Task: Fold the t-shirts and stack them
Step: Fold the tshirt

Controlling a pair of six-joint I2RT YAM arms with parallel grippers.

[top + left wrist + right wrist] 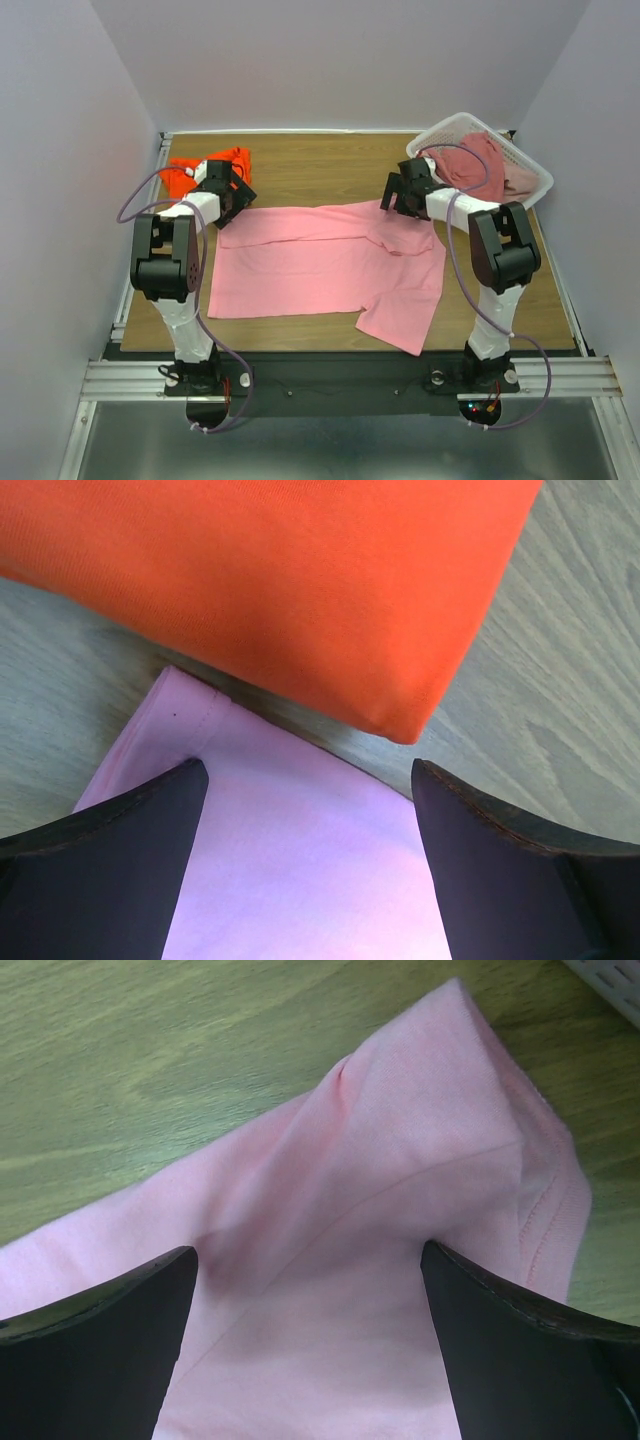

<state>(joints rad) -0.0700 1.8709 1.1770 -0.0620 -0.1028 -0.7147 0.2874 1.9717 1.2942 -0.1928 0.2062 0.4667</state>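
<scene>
A light pink t-shirt (320,265) lies spread on the wooden table, one sleeve hanging toward the front right. A folded orange t-shirt (190,172) rests at the back left. My left gripper (232,208) is open over the pink shirt's back left corner (300,850), just short of the orange shirt (290,580). At the shirt's back right corner, my right gripper (400,200) stands open with the pink cloth (380,1210) bunched between its fingers (100,1350). Dusty rose t-shirts (475,165) lie in the basket.
A white slatted basket (530,165) stands at the back right corner of the table. Bare wood (320,165) shows along the back between the two grippers. Grey walls close in on three sides.
</scene>
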